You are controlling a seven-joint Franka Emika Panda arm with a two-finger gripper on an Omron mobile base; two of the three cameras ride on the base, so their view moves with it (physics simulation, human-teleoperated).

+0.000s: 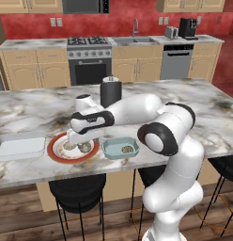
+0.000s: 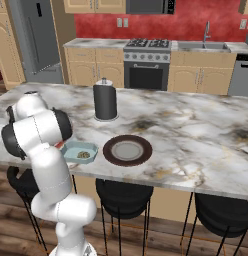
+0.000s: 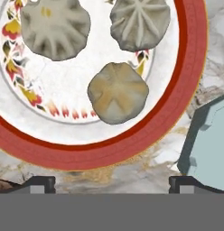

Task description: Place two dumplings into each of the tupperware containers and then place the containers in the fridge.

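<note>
Your end effector (image 3: 112, 182) hung spread wide over the red-rimmed plate (image 3: 132, 149), nothing pinched between its tips, and that looked deliberate: jaws that wide leave room to drop around a dumpling. Three dumplings sat on the plate in the hand view, and the tan one (image 3: 117, 92) lay nearest the tips, so I judged it your likely pick. The two greyer ones (image 3: 55, 28) sat further in, just beside each other.

The small blue container (image 1: 120, 148) stood right next to the plate on the table (image 1: 184, 101), which kept the carry short. Something mottled already lay inside it, most likely a dumpling, though it was too small to say how many. The larger white container (image 1: 19, 145) waited on the plate's other side and looked empty from there. The brown plate (image 2: 127, 150) beyond the blue box played no part.

The fridge (image 2: 36, 35) stood well apart, doors closed, so by my reckoning the task was early yet.

No brand, label or readable writing anywhere; the plate carried only painted red and yellow decoration.
</note>
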